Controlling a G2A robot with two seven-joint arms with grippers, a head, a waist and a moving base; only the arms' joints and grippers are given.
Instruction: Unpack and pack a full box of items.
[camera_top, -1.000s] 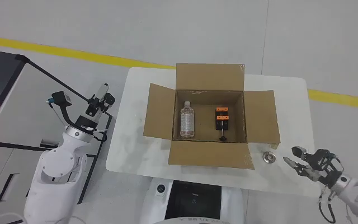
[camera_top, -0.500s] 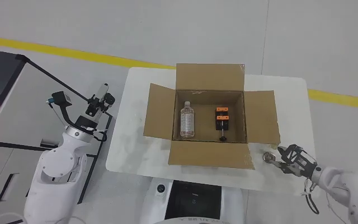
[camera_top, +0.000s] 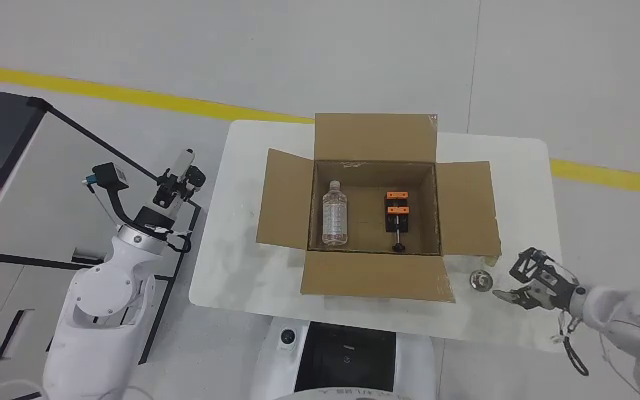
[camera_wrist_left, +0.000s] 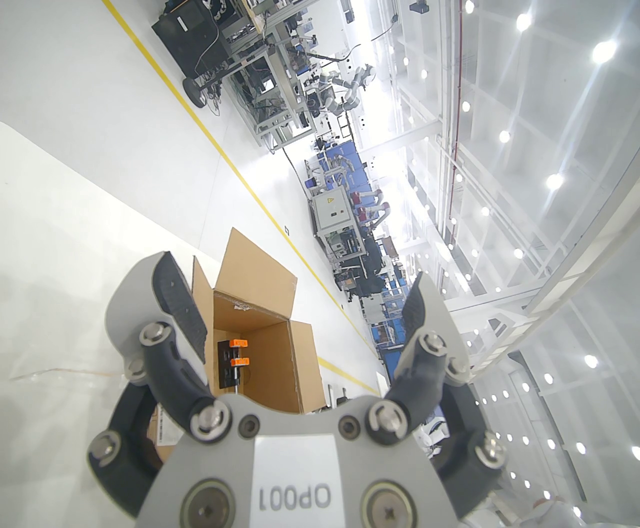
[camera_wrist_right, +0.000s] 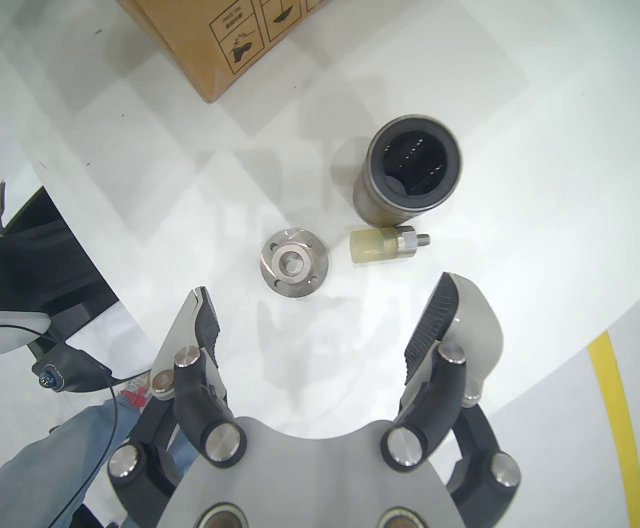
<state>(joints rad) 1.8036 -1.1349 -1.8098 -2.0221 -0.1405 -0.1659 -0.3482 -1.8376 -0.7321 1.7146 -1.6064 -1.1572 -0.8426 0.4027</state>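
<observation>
An open cardboard box stands mid-table with a clear bottle and an orange-and-black clamp lying inside. On the table by the box's near right corner lie a metal flange, a cream plug with a bolt end and an upright dark hollow cylinder. My right gripper hovers open just short of the flange, holding nothing. Off the table's left side, my left gripper is open and empty, raised and pointing to the back.
The white table has bare room left of the box. Its rounded near right edge runs close behind the right gripper. A black frame stands on the floor beside the left arm.
The right gripper swung in toward the flange, then drew back a little to the right, now open. The left arm and the box's contents have not moved.
</observation>
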